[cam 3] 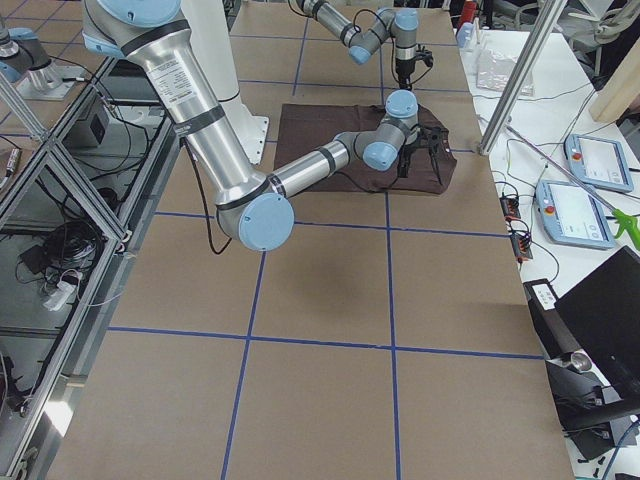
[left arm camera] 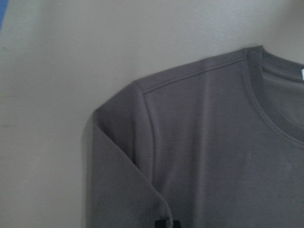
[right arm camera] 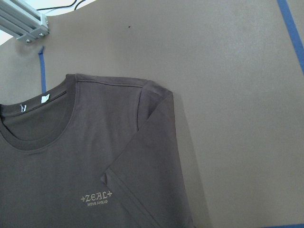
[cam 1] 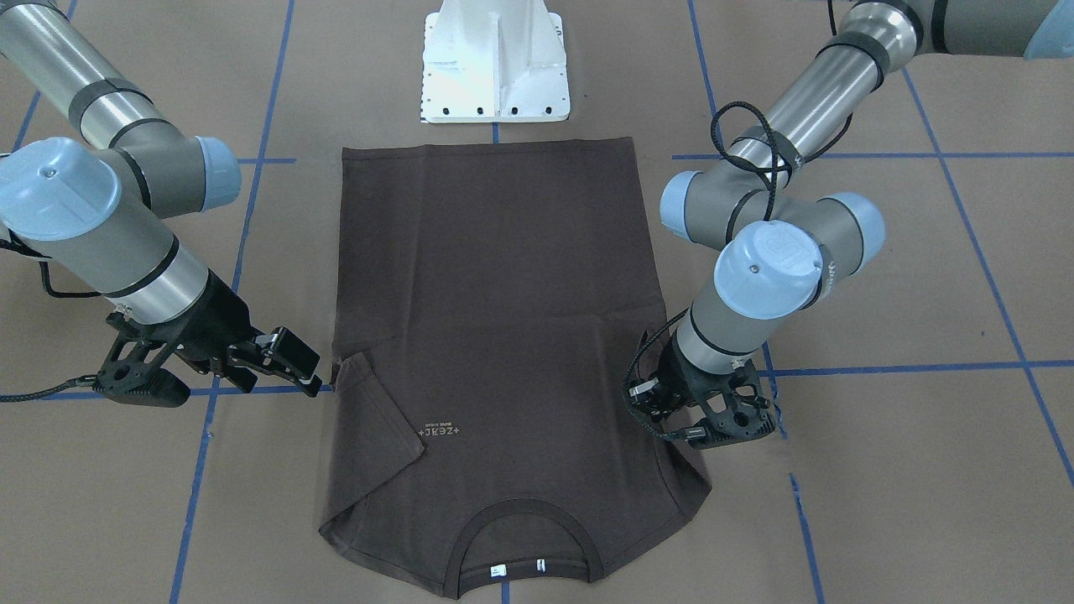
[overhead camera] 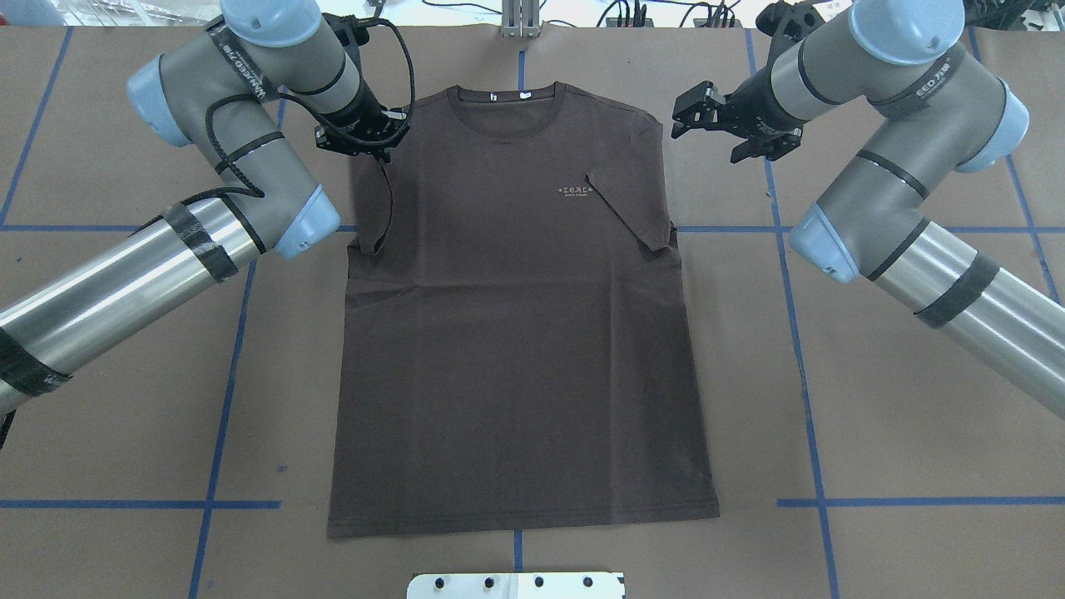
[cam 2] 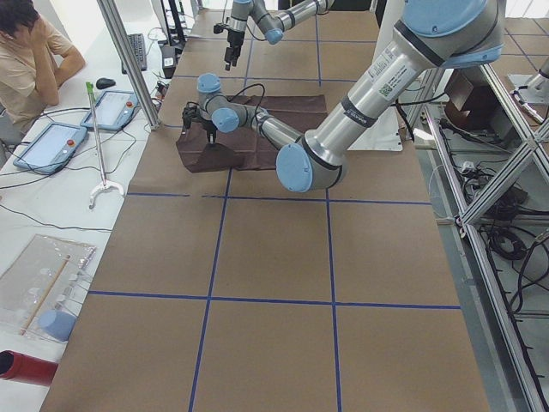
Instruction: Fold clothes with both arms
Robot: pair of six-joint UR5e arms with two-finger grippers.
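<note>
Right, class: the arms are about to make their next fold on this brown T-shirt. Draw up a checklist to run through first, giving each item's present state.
1. The T-shirt lies flat, front up: ok.
2. The right hand is off the cloth, jaws open: ok.
3. The left hand is over the shirt's shoulder; open or shut: shut.
4. The right-side sleeve is folded in onto the chest: ok.
5. The left-side sleeve is folded in: not yet.
6. The hem is straight and apart from the white base block: ok.
</note>
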